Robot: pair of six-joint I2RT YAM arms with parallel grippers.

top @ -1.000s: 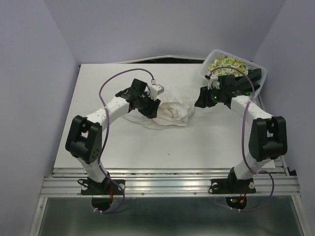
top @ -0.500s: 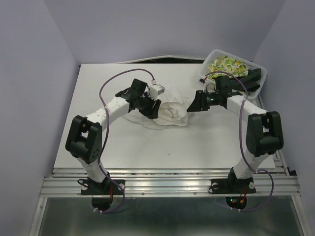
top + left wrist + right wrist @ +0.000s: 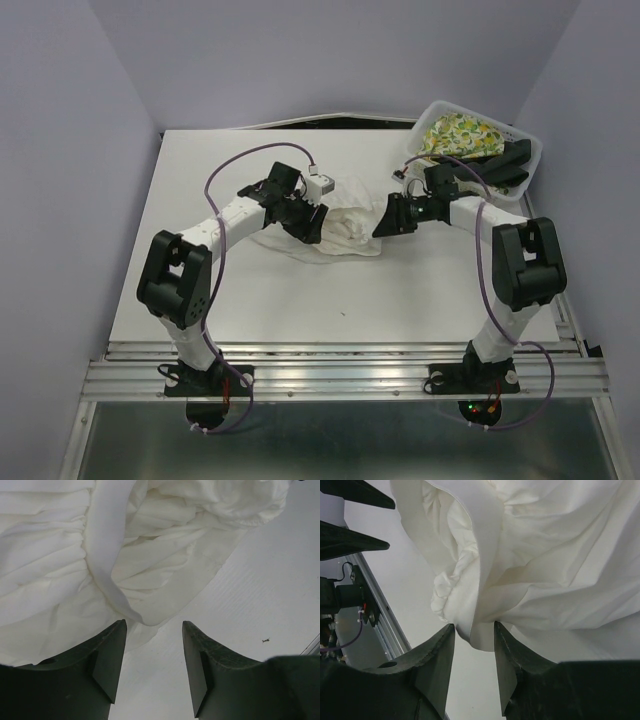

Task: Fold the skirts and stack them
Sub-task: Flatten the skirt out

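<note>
White skirt (image 3: 348, 226) between 2 facing hands (image 3: 310, 231) (image 3: 383, 224)

The white skirt (image 3: 150, 540) runs past both wrist views' edges; a speck (image 3: 265, 640) on the bench (image 3: 260, 580) is too small to identify.

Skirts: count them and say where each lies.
3. The white skirt lies crumpled mid-table; the lemon-print skirt and the black skirt sit in the basket. Others may hide beneath.
</note>
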